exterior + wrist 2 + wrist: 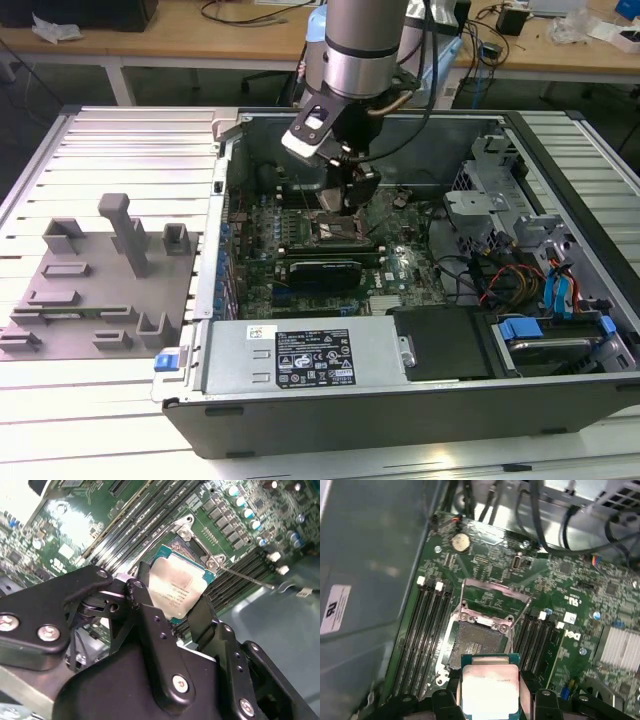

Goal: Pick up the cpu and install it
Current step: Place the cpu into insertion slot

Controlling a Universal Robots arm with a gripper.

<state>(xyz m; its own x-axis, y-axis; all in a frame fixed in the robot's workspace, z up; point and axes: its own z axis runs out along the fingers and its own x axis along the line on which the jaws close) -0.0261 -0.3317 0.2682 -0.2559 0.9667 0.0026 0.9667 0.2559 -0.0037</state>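
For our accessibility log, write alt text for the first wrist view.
The black gripper holds a small flat square cpu with a silvery metal top by two opposite edges, close to but not yet in the open, empty black socket on the green motherboard. The socket's silver metal retention frame is lifted open.

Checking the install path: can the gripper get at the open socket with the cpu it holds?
Likely yes. The gripper is shut on the cpu close by the socket, whose metal frame is swung up, and nothing lies across its bed. The memory slots run along its sides, not over it.
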